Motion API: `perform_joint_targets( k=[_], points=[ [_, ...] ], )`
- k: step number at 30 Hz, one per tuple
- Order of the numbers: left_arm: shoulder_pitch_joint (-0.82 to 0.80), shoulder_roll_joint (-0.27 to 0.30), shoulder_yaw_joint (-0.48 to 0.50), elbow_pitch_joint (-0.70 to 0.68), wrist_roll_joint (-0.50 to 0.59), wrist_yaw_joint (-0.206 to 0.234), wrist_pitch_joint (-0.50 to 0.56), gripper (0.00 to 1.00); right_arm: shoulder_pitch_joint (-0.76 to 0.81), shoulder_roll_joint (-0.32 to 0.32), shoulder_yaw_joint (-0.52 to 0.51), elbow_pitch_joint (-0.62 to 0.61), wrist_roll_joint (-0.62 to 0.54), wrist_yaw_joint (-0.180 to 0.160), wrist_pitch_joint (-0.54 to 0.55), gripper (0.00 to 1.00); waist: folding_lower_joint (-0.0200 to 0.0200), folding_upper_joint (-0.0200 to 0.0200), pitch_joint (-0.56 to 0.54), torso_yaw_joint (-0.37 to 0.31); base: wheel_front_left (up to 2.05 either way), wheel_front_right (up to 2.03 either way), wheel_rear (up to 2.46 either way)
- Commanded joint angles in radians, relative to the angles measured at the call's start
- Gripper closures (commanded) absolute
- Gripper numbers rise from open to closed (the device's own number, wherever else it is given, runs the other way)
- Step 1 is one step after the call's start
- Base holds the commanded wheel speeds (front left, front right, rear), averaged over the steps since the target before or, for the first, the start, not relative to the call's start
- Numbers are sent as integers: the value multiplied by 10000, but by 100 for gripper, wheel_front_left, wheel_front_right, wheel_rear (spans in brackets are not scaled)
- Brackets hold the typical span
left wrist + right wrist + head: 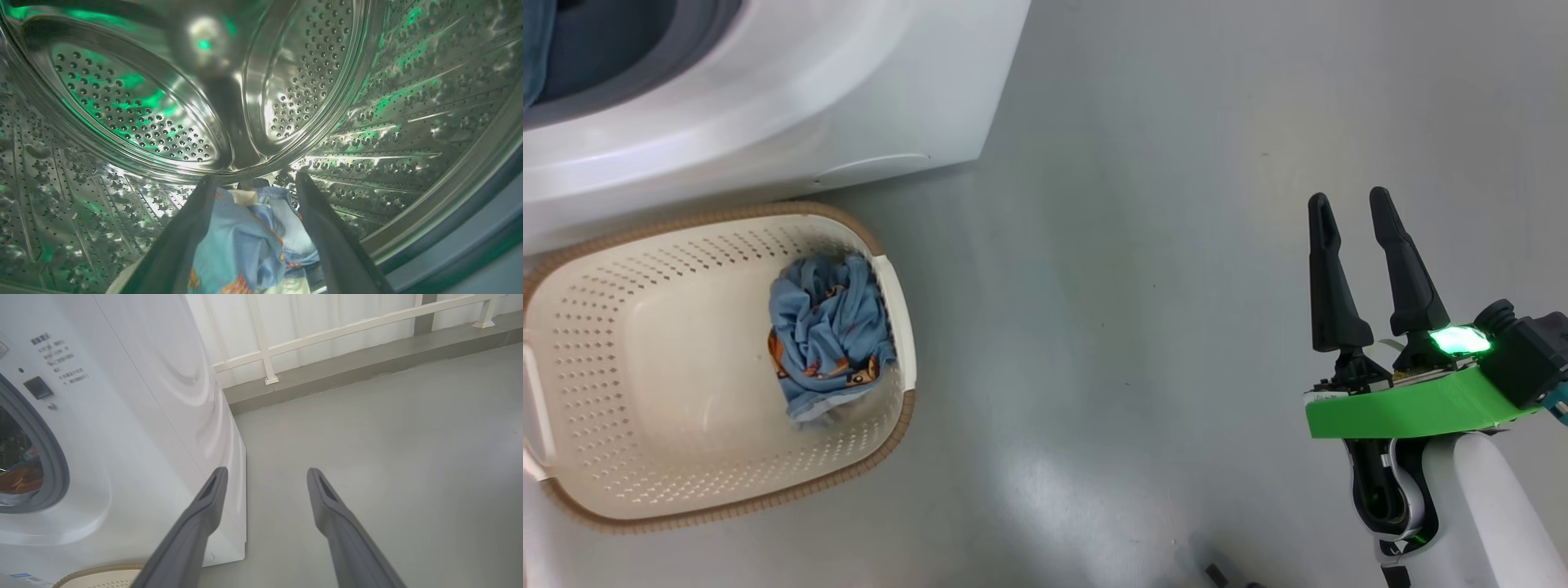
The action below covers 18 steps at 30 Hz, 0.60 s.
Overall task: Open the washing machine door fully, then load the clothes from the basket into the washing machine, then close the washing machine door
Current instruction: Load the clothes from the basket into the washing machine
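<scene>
Clothes are in 2 places. One garment (pixel 249 241), light blue w/ orange print & a cream bit, lies inside the washing machine (pixel 768 106), low in its steel drum (pixel 122 102). Other garment (pixel 829 335), same blue print, sits bunched in the basket (pixel 572 327), at the basket end nearer the machine's front corner. Basket stands on the floor (pixel 1135 245) just in front of the machine, brown rim close to the machine's lower front edge. L gripper (pixel 255 179) is inside the drum, fingers (pixel 327 228) released & spread wide, w/ the drum garment lying btw them; can't tell if the cloth touches either finger. Green light glints off the drum's perforated back wall. R gripper (pixel 1349 198) hangs over bare floor well out past the machine's front corner, fingers (pixel 196 522) released & apart, nothing btw them. In the R wrist view a grey gasket (pixel 53 457) rings the machine's opening, small print & a dark square sit on the white front beside it, a blue label (pixel 20 575) is low on the front, & a white railing (pixel 327 335) runs beyond the machine's side panel.
</scene>
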<state>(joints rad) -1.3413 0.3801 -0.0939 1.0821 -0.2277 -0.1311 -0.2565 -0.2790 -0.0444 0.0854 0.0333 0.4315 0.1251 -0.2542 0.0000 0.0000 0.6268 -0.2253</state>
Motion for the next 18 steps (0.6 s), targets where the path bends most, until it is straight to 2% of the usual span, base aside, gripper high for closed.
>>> perform_joint_targets(
  k=[1, 18],
  points=[
    [386, 391, 142, -420, -255, 5, -53, 0, 187, -59, 159, -191, -59, 56, -76, 0, 0, 0, -154, 63, 0, 0, 0],
    [2942, -171, 1002, -2726, -1215, 4, -53, 0, 452, -58, 2, -109, -379, 56, -76, 0, 0, 0, -977, 396, 0, 0, 0]
  ],
)
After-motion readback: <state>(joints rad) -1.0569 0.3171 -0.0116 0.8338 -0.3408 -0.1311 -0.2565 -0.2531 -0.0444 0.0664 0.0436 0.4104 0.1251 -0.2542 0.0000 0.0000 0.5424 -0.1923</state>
